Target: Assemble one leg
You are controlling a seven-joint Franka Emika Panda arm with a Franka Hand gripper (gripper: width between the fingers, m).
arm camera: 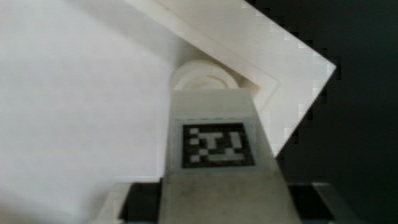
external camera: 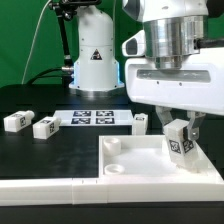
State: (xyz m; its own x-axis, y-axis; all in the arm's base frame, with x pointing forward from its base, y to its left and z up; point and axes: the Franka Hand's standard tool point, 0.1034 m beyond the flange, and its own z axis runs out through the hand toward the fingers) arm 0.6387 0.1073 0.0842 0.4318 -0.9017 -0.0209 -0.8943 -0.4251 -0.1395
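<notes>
Pincer (external camera: 179,128), clamped on the leg (external camera: 181,143), must hold it upright and centred over the corner socket (arm camera: 210,76) of the panel (external camera: 140,160) before lowering straight down.

The black bench (external camera: 40,155) carries the marker board (external camera: 95,118) near its middle. Toward the exterior view's left lie a leg (external camera: 15,121) and a second leg (external camera: 45,127), near each other but apart. A third leg (external camera: 140,121) sits just beside the board's other end. The large white panel (external camera: 140,168) lies flat in front, toward the exterior view's right.
</notes>
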